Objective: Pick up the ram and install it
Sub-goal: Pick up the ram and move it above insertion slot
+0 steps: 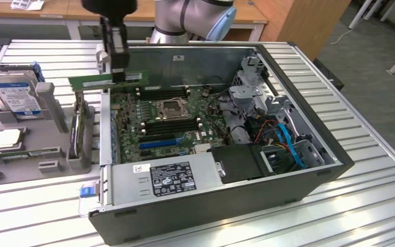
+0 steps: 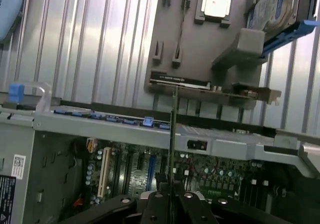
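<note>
Green and thin, the long circuit-board ram stick [image 1: 91, 82] hangs in the air, clamped near its middle between the black fingers [image 1: 120, 64]. It is above the open dark-grey computer case's [image 1: 307, 185] wall on the exterior view's left, over the ribbed metal bench [image 1: 369, 216].

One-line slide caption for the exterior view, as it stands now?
Gripper holds the ram in the air over the wall of the open computer case on the exterior view's left.
</note>
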Robot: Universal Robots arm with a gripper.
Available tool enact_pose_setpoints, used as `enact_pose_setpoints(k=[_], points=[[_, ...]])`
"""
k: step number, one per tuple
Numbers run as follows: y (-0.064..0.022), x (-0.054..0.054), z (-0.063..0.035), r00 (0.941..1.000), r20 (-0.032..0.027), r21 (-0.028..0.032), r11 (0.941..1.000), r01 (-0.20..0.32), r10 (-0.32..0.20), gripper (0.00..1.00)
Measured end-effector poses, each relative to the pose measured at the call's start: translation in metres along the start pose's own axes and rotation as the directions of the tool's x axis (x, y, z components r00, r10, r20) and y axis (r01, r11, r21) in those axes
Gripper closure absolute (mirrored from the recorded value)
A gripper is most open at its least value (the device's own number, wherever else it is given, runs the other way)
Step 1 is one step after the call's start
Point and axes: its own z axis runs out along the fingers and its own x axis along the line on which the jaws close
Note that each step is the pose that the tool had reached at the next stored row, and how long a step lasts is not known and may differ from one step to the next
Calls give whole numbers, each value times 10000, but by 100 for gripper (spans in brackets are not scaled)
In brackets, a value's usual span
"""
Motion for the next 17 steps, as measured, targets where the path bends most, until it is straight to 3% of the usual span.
enact_pose_setpoints(k=[17], points=[[-765,88,-13,10000,-1,-1,10000,1,-1,86]])
